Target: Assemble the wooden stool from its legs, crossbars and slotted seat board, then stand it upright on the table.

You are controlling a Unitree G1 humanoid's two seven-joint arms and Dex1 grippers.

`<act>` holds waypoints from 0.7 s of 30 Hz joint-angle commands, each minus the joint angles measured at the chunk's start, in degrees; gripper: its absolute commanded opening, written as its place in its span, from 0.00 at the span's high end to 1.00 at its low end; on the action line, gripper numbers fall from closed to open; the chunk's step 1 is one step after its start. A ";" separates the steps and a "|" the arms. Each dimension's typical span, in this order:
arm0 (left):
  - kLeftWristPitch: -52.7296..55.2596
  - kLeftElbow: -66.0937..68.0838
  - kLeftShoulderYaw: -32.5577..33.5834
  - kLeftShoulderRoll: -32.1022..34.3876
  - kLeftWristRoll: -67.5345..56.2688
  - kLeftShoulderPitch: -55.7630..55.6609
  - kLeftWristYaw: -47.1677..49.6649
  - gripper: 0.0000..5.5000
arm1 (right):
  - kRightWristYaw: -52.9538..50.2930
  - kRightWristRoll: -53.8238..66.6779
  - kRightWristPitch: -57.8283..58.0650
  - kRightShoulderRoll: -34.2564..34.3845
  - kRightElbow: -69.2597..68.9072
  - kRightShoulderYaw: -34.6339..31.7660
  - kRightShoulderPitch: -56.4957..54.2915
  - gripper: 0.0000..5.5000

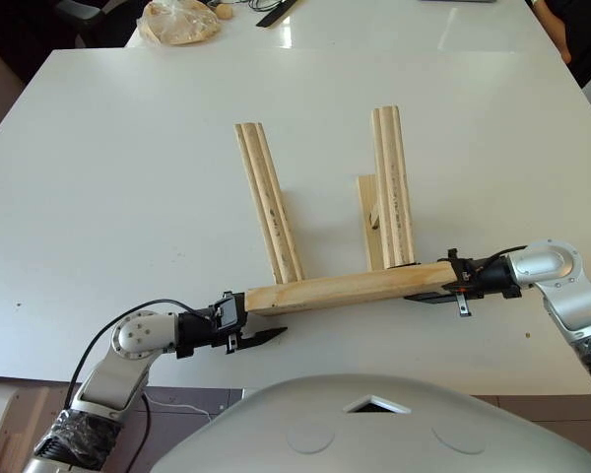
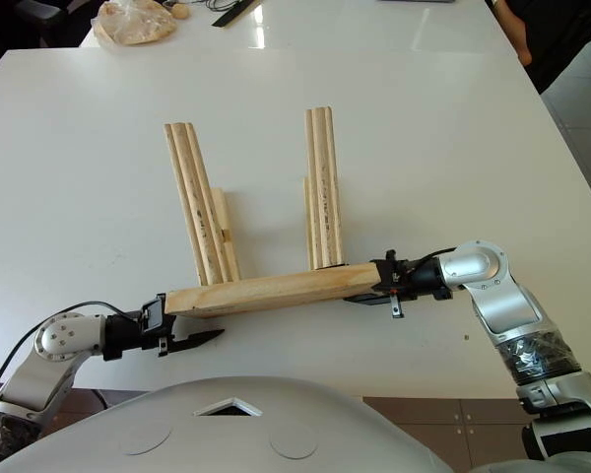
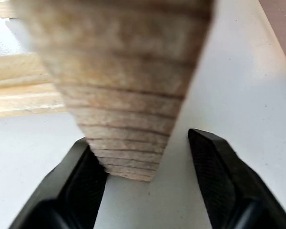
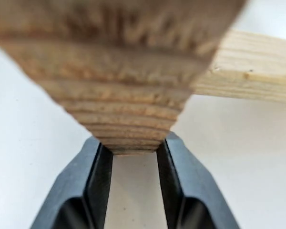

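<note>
The wooden stool lies on its side on the white table [image 1: 98, 197]. Its seat board [image 1: 345, 288] stands on edge near the front, running left to right. Two pairs of legs [image 1: 269, 197] [image 1: 394, 182] stretch away from it, with a short crossbar [image 1: 371, 222] between the right pair. My left gripper [image 1: 248, 327] is at the board's left end and open: one finger [image 3: 81, 181] touches the wood and the other finger [image 3: 219, 176] stands apart. At the right end, my right gripper [image 1: 441, 284] is shut on the board, both fingers [image 4: 97, 176] pressed against it.
A plastic bag with a tan lump [image 1: 180, 22] and a dark object [image 1: 276, 10] lie at the table's far edge. The table's front edge runs just below the seat board. Bare white surface spreads to the left and right of the stool.
</note>
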 commanded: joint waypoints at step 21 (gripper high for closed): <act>32.00 -20.90 12.46 4.90 -16.35 -12.13 5.26 0.75 | -13.79 23.26 48.57 -0.58 -28.14 -15.94 6.18 0.76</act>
